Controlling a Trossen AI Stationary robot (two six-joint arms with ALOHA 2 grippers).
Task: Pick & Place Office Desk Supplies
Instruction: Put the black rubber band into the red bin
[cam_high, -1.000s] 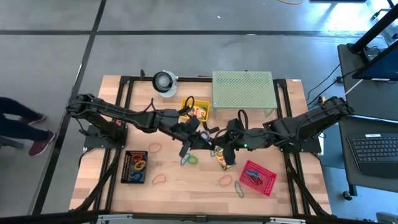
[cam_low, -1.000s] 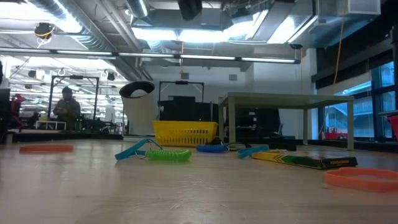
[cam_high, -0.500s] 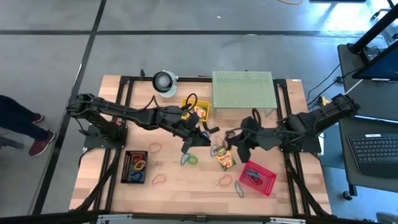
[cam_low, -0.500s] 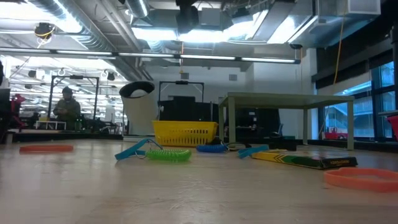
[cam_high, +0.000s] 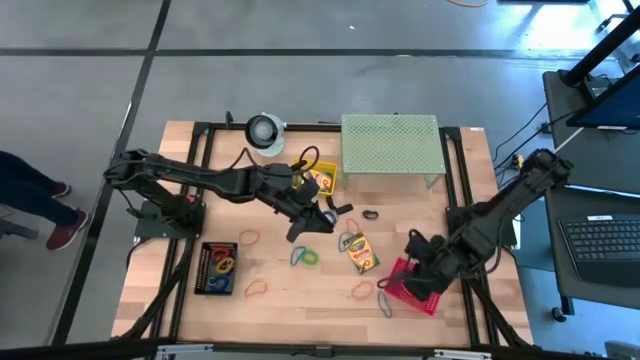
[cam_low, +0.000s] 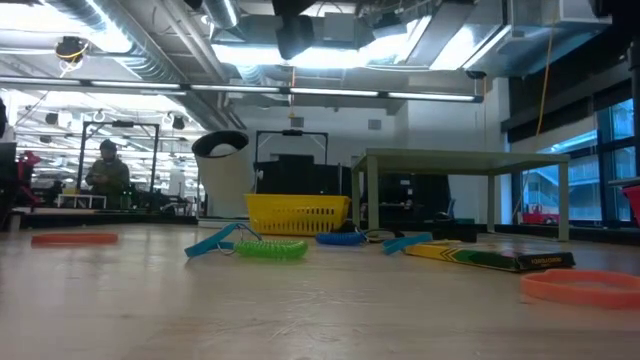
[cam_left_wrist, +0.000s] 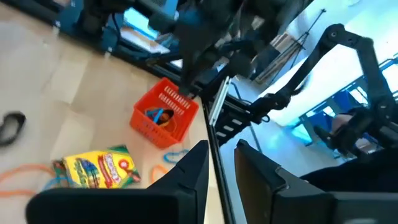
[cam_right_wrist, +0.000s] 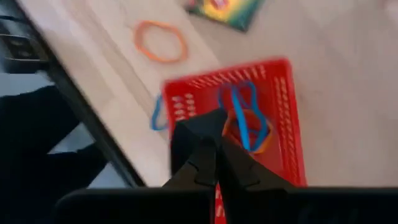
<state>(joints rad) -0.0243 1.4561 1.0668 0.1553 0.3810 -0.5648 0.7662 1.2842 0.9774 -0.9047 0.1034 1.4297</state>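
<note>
**Right claw pinched shut above the red basket; crayon box lies free mid-worktop**

Right claw (cam_high: 418, 268) hovers over the red basket (cam_high: 413, 285) at about five o'clock on the worktop (cam_high: 300, 300), its fingers pressed together; the wrist view shows a thin, dark item between them. Left claw (cam_high: 300, 215) sits near the centre, fingers standing a little apart with a gap between them, and no item visibly gripped.

The basket already holds a blue band (cam_right_wrist: 239, 109) and an orange one. Loose on the wood are a crayon box (cam_high: 358, 251) just right of centre, a small yellow basket (cam_high: 318, 180) toward twelve o'clock beside the green stand (cam_high: 390, 145), a green band (cam_high: 306, 256), an orange band (cam_high: 361, 290) and a small black loop (cam_high: 370, 214).

The crayon box is probably light cardboard, stiff enough to hold shape but easy to crush, and its printed face may be slick. I would take it across its narrow width near the middle, fingers on the two long edges. Its long axis runs roughly from eleven to five o'clock, so the wrist would need turning to match. The bands are limp and thin, lying flat; they would need a pinch on one strand pressed close to the wood, and could slip out.
</note>
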